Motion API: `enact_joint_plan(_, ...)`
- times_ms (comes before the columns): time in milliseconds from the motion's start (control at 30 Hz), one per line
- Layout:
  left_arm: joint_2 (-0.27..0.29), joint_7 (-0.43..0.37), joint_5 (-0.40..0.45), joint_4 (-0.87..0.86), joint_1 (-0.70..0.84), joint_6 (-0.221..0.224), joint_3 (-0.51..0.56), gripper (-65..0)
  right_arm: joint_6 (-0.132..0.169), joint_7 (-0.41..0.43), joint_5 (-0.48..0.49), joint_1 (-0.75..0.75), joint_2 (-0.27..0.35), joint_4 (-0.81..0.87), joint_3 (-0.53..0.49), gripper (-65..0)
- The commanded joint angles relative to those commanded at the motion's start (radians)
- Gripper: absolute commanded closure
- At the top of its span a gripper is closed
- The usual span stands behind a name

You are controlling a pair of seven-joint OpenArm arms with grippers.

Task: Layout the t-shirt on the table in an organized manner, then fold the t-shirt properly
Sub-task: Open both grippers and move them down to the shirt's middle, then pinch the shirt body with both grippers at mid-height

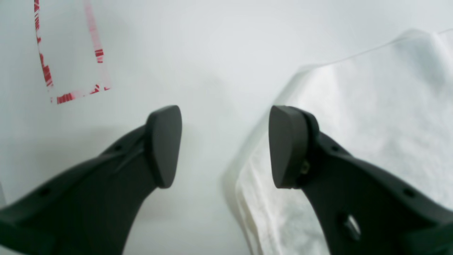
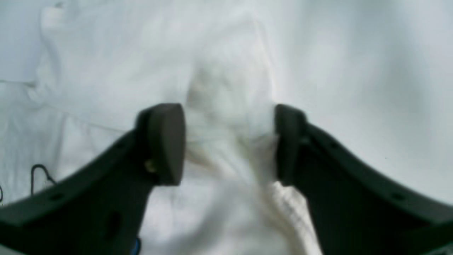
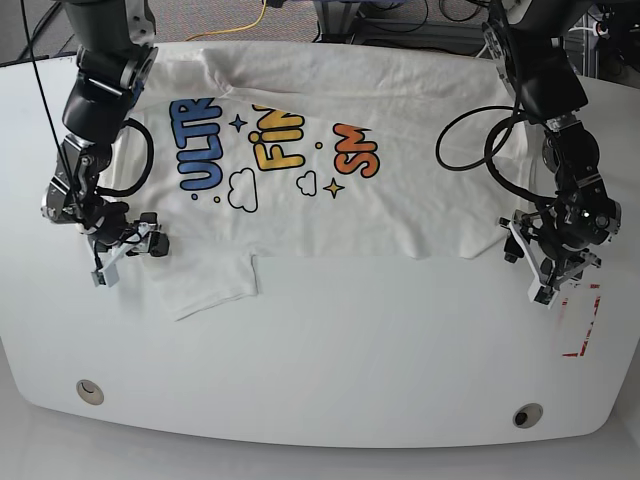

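White cotton t-shirt (image 3: 300, 170): flat on tabletop (image 3: 330, 350), long axis spanning both arms. Right hand (image 2: 229, 143) open astride sleeve fabric; left hand (image 1: 225, 145) open, straddling hem edge.

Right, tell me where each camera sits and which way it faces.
Left wrist: on the left arm, facing down past the open left end effector at the t-shirt edge and red mark on the table.
Right wrist: on the right arm, facing down; right end effector open over bunched shirt cloth.
Base: high in front, looking down at both arms.
All views share the shirt.
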Motion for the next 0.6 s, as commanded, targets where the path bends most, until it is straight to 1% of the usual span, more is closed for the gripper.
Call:
enact_joint_plan(33, 0.0, -0.008, 0.0, -0.023, -0.003, 0.0, 0.0, -36.7, 0.0, 0.0, 0.0, 0.0, 0.0, 0.0, 0.0, -14.1)
enact_joint_plan(133, 0.0, -0.048, 0.0, -0.08, -0.006, 0.0, 0.0, -36.7, 0.0, 0.0, 0.0, -0.002, 0.0, 0.0, 0.0, -4.6)
enact_joint_plan(233, 0.0, -0.095, -0.003, -0.126, -0.006, 0.0, 0.003, -36.7, 0.0, 0.0, 0.0, -0.002, 0.0, 0.0, 0.0, -4.1)
enact_joint_plan(367, 0.003, -0.129, -0.005, -0.189, -0.006, 0.0, 0.005, -36.7, 0.0, 0.0, 0.0, -0.003, 0.0, 0.0, 0.0, -4.1)
enact_joint_plan(433, 0.018, -0.132, -0.005, -0.212, -0.006, 0.0, 0.005, -36.7, 0.0, 0.0, 0.0, -0.003, 0.0, 0.0, 0.0, -4.1)
enact_joint_plan(600, 0.032, -0.126, -0.006, -0.215, -0.005, 0.0, 0.006, -36.7, 0.0, 0.0, 0.0, -0.005, 0.002, 0.0, 0.0, -4.1)
